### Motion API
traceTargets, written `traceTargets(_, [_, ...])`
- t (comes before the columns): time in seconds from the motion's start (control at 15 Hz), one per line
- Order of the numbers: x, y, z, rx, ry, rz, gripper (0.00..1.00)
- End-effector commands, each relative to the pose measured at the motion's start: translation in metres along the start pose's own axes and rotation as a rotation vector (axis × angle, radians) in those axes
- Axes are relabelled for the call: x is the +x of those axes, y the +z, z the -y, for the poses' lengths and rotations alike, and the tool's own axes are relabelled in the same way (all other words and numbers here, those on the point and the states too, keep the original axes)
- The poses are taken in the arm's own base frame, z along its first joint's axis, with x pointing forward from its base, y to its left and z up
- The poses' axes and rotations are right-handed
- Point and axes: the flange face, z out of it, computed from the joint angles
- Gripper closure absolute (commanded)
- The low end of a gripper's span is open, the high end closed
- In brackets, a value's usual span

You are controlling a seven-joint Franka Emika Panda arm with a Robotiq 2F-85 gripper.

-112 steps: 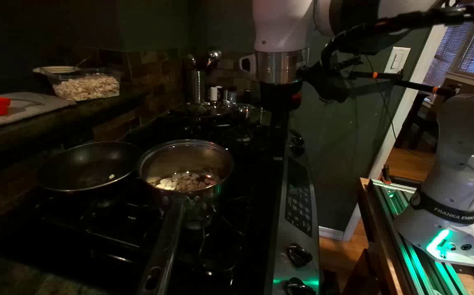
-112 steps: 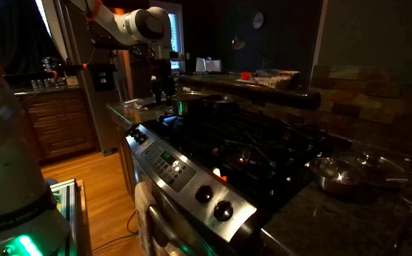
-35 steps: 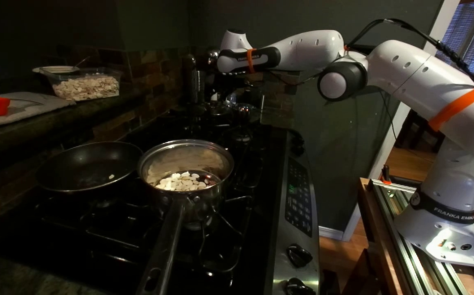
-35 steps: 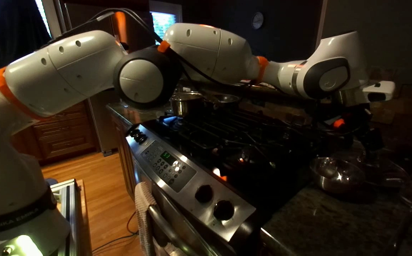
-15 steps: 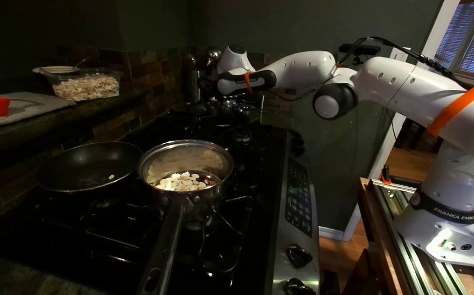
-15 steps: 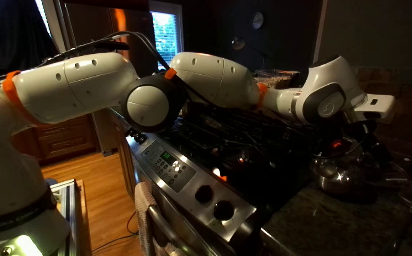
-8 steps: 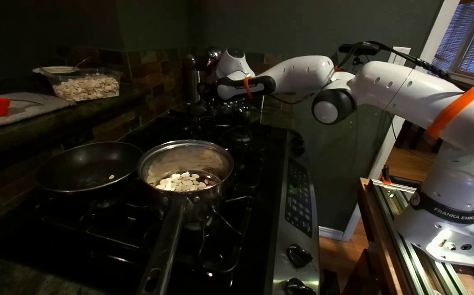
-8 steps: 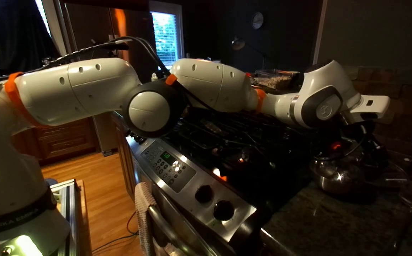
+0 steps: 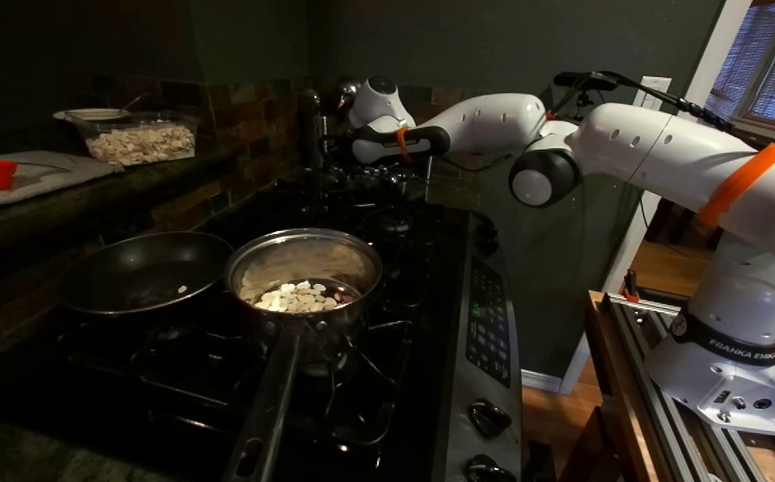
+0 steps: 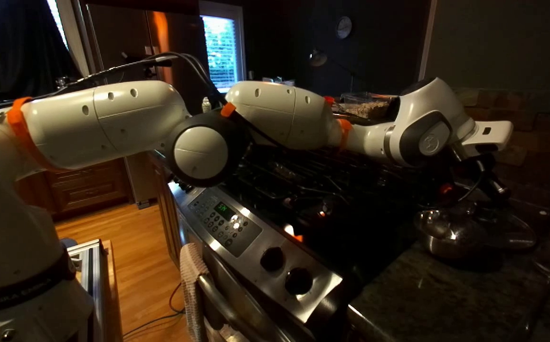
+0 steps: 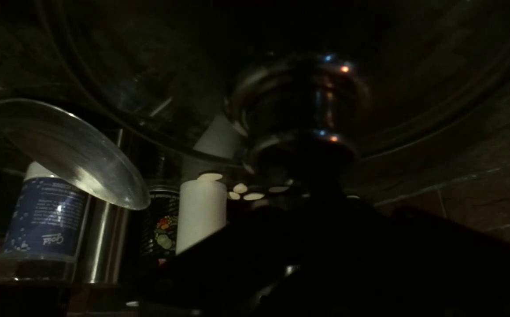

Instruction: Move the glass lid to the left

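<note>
While hand (image 11: 321, 178) holds lid (image 10: 510, 232), rim nr bowl (image 10: 448, 243), c'top edge (image 10: 370, 324) well apart.

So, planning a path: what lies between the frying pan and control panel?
A steel saucepan of pale pieces, then burner grate, in an exterior view.

I find the countertop (image 10: 408, 301) to be dark, mottled stone, bordering the stove (image 10: 268, 232). Directly upon it I record one shiny steel bowl (image 10: 450, 242), standing upright. Just beside the bowl is the glass lid (image 10: 510, 231); I cannot determine whether it contacts the stone.
</note>
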Motion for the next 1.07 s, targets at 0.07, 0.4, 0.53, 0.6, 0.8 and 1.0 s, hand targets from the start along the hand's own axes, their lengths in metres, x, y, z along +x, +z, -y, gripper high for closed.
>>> traceTargets(0.07, [0.007, -0.010, 0.005, -0.019, 0.009, -0.018, 1.00])
traceTargets(0.4, [0.014, -0.016, 0.002, -0.044, 0.002, -0.003, 0.66])
traceTargets(0.53, [0.016, -0.019, 0.001, -0.050, -0.006, 0.024, 0.51])
traceTargets(0.6, [0.017, -0.020, 0.000, -0.057, -0.005, 0.035, 0.44])
traceTargets(0.8, [0.016, -0.021, -0.002, -0.068, -0.012, 0.086, 0.22])
traceTargets(1.0, [0.011, -0.019, -0.004, -0.079, -0.020, 0.146, 0.01])
